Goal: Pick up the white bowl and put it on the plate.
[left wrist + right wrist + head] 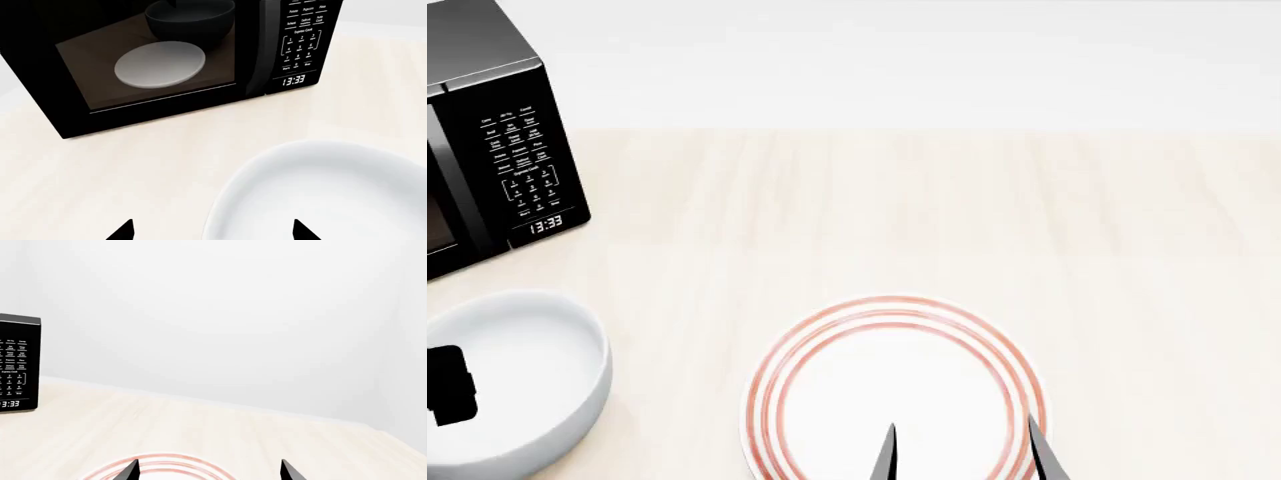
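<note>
Pale wood counter [961,210], microwave [494,140] at far left. Bowl [521,375] sits left of plate [894,385], apart. Left gripper [212,231] spread over bowl rim, not gripping; right gripper [958,452] spread above plate. Step: approach. Next: lower, clamp the rim.

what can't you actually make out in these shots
- White bowl: cut off by the frame edges in the head and left wrist views.
- Left hand: only two tips show in its wrist view; whether it touches the bowl is unclear.
- Plate: mostly below the right wrist frame.
- Microwave keypad labels: too small to read.
</note>
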Available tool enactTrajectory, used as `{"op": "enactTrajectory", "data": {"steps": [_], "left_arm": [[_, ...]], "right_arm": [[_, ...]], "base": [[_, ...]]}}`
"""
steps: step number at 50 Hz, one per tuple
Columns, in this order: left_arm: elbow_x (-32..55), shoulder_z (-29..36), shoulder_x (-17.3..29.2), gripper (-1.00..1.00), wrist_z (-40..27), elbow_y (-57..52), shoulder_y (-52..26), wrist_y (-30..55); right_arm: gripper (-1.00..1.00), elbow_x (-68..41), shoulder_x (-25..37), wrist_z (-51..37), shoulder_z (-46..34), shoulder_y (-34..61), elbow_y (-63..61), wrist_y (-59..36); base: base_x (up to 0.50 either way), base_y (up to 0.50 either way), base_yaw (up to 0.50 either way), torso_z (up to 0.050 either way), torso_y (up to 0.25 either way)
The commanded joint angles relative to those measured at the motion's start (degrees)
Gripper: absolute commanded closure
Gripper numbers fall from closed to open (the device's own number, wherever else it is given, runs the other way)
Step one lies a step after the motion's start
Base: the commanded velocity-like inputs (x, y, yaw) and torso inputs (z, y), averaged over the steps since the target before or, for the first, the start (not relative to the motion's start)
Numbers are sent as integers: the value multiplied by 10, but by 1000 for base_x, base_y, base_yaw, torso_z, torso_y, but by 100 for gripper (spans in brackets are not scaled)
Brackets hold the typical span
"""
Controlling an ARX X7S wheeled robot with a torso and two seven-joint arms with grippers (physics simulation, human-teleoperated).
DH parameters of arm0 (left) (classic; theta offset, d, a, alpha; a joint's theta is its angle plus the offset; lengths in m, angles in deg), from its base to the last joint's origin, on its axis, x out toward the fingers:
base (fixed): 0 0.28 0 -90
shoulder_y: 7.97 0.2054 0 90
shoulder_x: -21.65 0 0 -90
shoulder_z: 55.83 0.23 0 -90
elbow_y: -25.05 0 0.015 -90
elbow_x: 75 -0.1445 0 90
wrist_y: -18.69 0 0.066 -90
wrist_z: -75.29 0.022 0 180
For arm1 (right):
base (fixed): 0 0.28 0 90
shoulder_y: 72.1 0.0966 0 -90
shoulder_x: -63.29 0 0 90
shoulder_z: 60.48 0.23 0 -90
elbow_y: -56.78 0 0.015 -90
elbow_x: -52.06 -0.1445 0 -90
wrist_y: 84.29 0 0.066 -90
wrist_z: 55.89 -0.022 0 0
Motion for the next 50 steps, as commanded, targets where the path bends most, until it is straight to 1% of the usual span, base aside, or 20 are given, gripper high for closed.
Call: {"op": "enactTrajectory", "data": {"steps": [1, 33, 50], "left_arm": [[1, -12, -11, -100, 1, 23, -4, -18], [23, -3, -4, -100, -20, 92, -3, -67], [36, 4, -1, -100, -31, 101, -1, -74]], "right_arm": [[-100, 11, -7, 6, 12, 0, 2, 12], [-100, 6, 0, -2, 4, 2, 5, 13], [-100, 3, 3, -6, 0, 4, 8, 14]], "base": [[0, 0, 0, 0, 0], [0, 0, 0, 0, 0], [0, 0, 0, 0, 0]]}}
